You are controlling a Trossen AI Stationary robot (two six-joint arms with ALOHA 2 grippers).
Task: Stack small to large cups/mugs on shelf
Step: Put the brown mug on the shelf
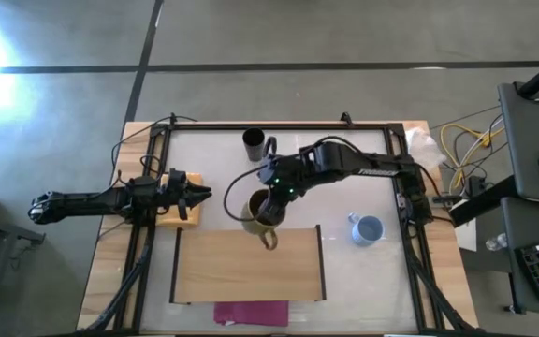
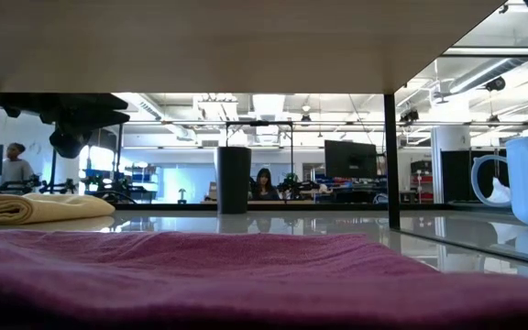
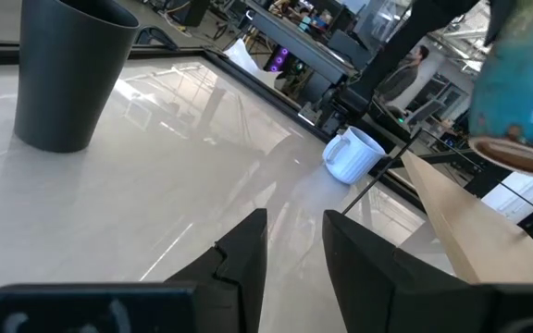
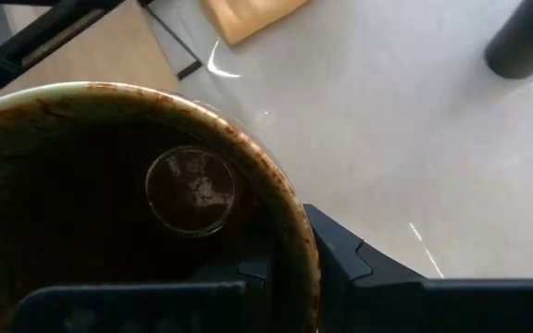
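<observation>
The brown mug [image 1: 261,212] is gripped by its rim in the right gripper [image 1: 271,208], held just above the shelf's [image 1: 248,267] far edge, handle toward the board; the left gripper [image 1: 197,195] waits beside it, fingers slightly parted, empty

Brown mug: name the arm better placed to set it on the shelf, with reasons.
Right. The right gripper already grips the brown mug by its rim at the shelf's far edge. The left gripper hangs open over the yellow cloth, holding nothing.
</observation>
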